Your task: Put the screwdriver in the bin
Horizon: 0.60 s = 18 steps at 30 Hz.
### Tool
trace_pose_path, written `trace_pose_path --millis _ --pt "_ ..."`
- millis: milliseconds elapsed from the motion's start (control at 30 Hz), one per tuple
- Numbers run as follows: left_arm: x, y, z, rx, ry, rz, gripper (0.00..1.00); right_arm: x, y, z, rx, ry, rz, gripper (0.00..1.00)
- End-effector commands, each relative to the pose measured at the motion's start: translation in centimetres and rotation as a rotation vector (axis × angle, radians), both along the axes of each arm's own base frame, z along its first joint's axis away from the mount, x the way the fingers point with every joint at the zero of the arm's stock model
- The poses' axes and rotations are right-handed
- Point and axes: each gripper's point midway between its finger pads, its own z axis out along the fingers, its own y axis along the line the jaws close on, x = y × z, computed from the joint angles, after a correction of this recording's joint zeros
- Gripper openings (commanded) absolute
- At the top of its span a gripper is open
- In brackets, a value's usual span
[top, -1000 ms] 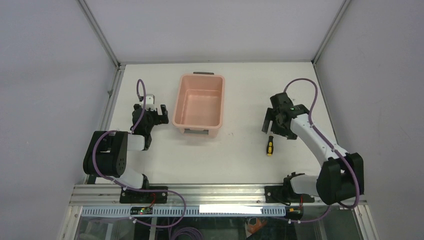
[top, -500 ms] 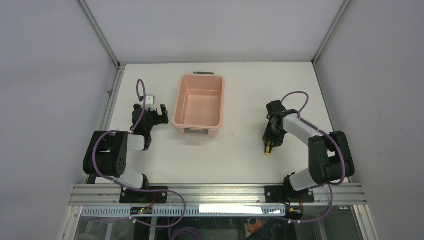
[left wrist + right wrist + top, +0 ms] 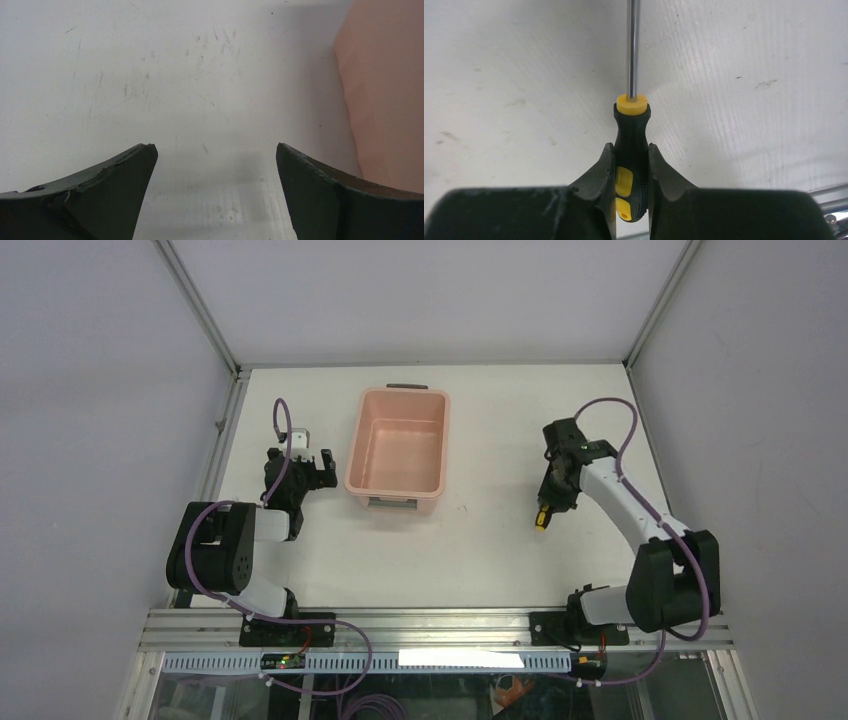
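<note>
1. Screwdriver (image 3: pixel 631 125): yellow-and-black handle, thin metal shaft. It sits between the fingers of my right gripper (image 3: pixel 553 496), on the right half of the table (image 3: pixel 480 550). In the right wrist view the shaft runs straight out ahead of the fingers, in line with them. From above, its long axis runs roughly from near to far, with the yellow butt end showing on the near side of the gripper. I cannot tell whether it is clear of the table surface.
2. Right gripper: closed to a narrow gap, both pads pressed on the flanks of the handle, below the yellow collar. Nothing else is in its hold.
3. Bin (image 3: pixel 446 440): pale pink, nothing in it, long axis running from near to far. It lies to the left of the held screwdriver and slightly farther back, well apart from it across bare table. I judge the coming move to be a lift and a carry leftward over the bin's right long rim.
4. Left gripper (image 3: pixel 215 147): jaws wide apart, holding nothing, just beside the bin's left long wall. This arm is nearer the bin, but the screwdriver is with the right.
</note>
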Motion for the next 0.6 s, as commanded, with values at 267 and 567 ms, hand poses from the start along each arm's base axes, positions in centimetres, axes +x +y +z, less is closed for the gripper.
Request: trace_pose_path --millis 267,567 --pt "0.5 -0.5 1.7 -0.019 -0.056 -0.009 0.99 3.4 2.2 17.0 0.064 -0.3 0.063 0.0" --pt "0.5 -0.5 1.7 -0.019 -0.056 -0.007 0.99 9.9 16.3 22.6 0.234 -0.465 0.326 0.0"
